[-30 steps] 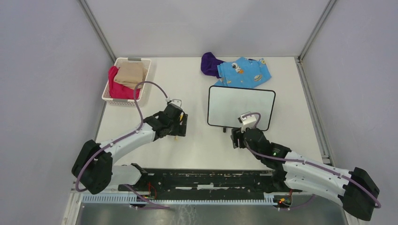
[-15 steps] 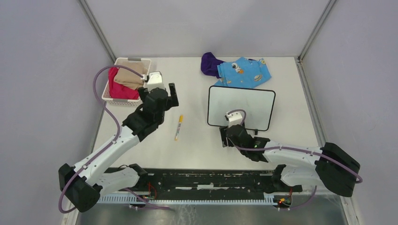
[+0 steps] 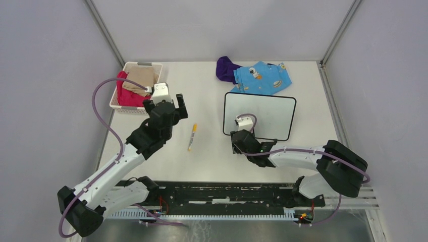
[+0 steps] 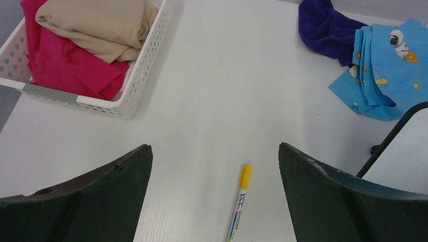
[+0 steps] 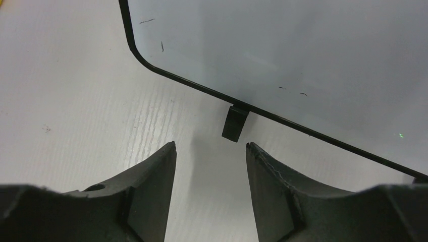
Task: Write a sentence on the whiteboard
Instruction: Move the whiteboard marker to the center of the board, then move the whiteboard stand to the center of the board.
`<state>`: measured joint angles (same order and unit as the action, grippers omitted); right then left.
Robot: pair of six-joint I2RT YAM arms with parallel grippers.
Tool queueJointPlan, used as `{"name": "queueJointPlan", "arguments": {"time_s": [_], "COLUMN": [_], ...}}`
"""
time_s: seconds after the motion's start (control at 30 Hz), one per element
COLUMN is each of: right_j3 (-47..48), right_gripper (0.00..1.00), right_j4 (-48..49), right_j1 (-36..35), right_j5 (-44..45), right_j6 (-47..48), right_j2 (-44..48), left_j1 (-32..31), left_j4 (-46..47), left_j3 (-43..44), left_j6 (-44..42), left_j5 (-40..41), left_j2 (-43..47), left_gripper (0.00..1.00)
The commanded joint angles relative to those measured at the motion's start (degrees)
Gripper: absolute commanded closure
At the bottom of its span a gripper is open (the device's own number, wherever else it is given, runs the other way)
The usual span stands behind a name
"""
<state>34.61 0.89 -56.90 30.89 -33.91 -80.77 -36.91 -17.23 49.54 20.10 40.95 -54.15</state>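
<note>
2 cloths point(image 4: 96, 25) in wht basket point(image 4: 146, 65), beige atop pink.

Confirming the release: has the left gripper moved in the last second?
Yes. The left gripper went up-left, toward the basket, leaving the marker behind.

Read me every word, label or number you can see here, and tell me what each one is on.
Nothing here is legible.
Marker: dark print on the barrel, too small to read.
Whiteboard: no words, only a few stray dark marks.
Blue cloth: cartoon pictures, no lettering visible.
</note>
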Motion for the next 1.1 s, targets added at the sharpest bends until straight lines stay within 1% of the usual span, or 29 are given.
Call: {"name": "queueJointPlan", "arguments": {"time_s": [0.0,0.1,0.33,0.7,1.07], "right_j3": [2.21,2.7,3.66,5.8,4.91], "right_gripper": [0.43,0.46,0.53,0.57,0.71], "right_j4": [-0.71,-2.41,-1.45,-1.39,-1.32], "right_j1": [-0.16,0.26,0.74,2.94,2.81], "right_j5": [3.96,4.64,4.48,5.43,4.01], "right_j6": [-4.48,-5.64,-5.71,-4.54,-3.71], "right_j2": [-1.68,-3.04,-5.92,-8.51,-8.45], "left_j1": [0.26,0.25,0.24,0.13,0.17], "left_j4": [1.33,1.37,1.39,1.41,1.48], "left_j3": [1.15,0.98,0.88,0.73,0.65], "left_j6": [0.72,0.89,1.02,1.11,1.29], "left_j5": [0.62,0.29,-0.23,-0.68,-1.11], "left_j2": [0.96,1.6,1.89,2.6,2.8], "left_gripper": [0.0,0.0,0.0,0.0,0.0]}}
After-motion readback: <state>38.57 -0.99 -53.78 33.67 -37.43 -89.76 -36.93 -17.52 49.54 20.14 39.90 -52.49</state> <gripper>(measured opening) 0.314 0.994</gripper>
